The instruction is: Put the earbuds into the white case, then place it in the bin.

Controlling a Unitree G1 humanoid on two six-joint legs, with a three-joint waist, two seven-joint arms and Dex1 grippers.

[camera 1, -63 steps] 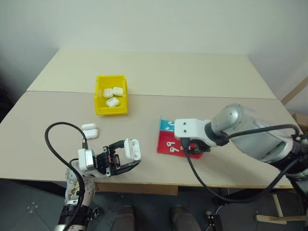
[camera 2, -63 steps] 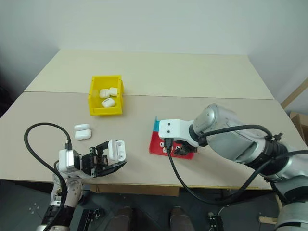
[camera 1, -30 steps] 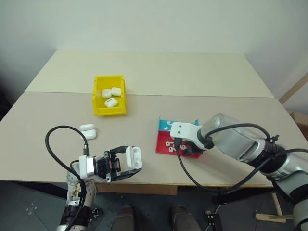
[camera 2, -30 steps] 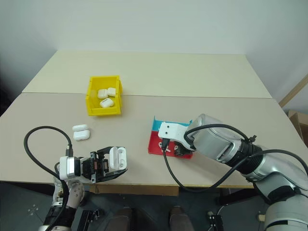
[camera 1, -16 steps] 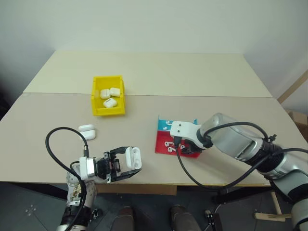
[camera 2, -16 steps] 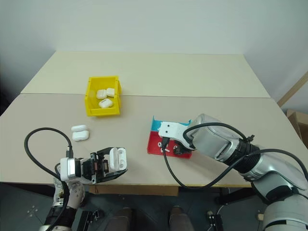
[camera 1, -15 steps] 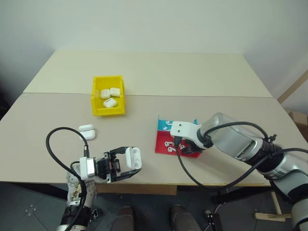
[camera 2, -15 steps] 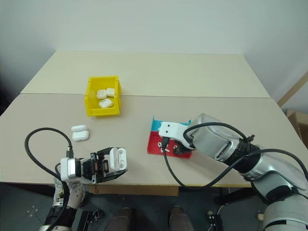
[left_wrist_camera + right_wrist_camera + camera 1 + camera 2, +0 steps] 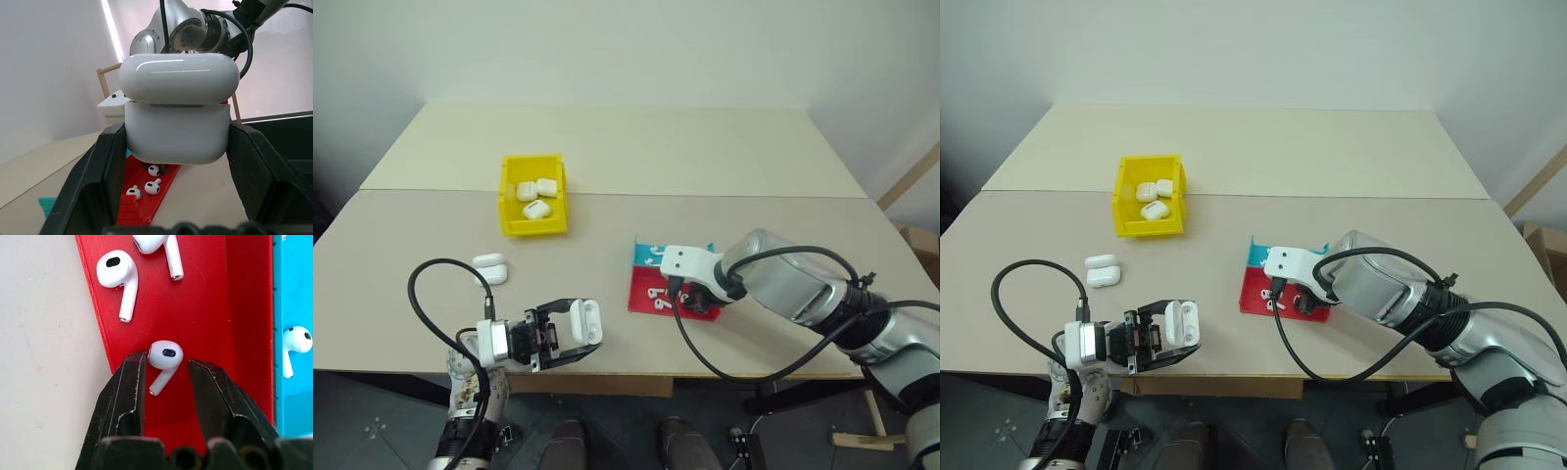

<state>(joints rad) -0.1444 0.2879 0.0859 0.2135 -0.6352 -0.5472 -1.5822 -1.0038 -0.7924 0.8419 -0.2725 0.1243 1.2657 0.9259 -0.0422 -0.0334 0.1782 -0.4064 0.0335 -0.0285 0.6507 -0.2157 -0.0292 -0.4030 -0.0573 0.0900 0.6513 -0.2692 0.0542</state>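
Note:
My left gripper (image 9: 574, 333) hovers at the table's front left edge, shut on a glossy white case (image 9: 178, 117) whose lid is wide open. My right gripper (image 9: 167, 360) points down into the red tray (image 9: 220, 308). Its black fingers (image 9: 132, 382) stand on either side of one white earbud (image 9: 165, 355) lying on the tray. One finger touches it and a narrow gap remains at the other, so the gripper is open. Two more earbuds (image 9: 117, 276) lie further along the red tray. The yellow bin (image 9: 506, 196) stands at the back left.
The bin holds three white cases (image 9: 536, 209). One more case lies open on the table between the bin and my left gripper. A blue tray (image 9: 293, 293) with an earbud (image 9: 293, 342) adjoins the red tray. A seam crosses the table.
The right forearm has dropped lower while its gripper stays over the red tray. The left gripper, still holding the case, sits slightly nearer the front edge. The view has shifted a little.

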